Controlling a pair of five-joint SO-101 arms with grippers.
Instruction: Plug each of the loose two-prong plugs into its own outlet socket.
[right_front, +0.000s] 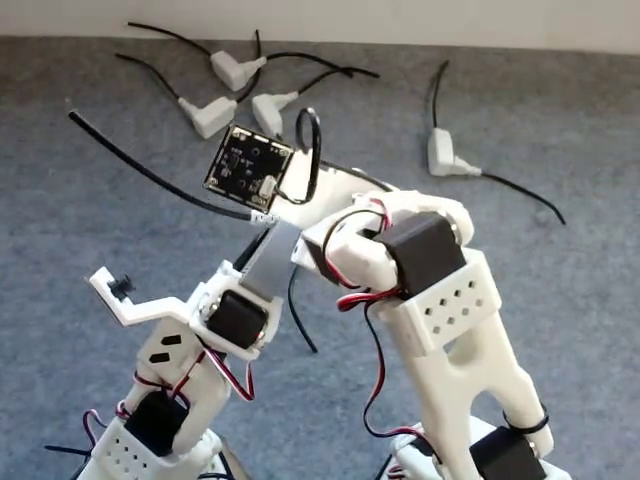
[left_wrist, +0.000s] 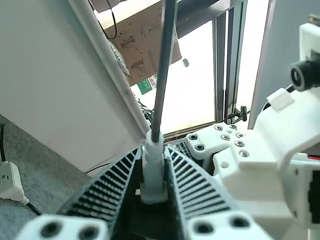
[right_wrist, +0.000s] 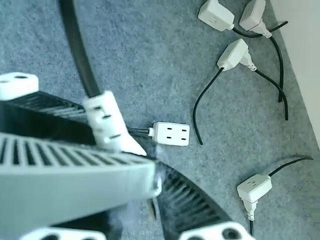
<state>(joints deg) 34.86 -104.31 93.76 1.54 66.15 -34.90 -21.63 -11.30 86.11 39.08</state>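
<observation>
Now | left gripper (left_wrist: 153, 150) clamps plug (left_wrist: 152, 175) | right gripper (right_wrist: 122, 145) clamps second plug (right_wrist: 106, 120)

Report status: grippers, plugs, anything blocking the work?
Left gripper shut on white plug, held aloft. Right gripper shut on second corded piece. Remaining sockets loose on carpet; several mated, nothing obstructing.

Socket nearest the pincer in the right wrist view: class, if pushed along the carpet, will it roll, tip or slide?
Probably slides: the socket is a flat-sided block lying flat on carpet. Likely light, being small and plastic-looking. Its thin cord may drag and swing it round.
</observation>
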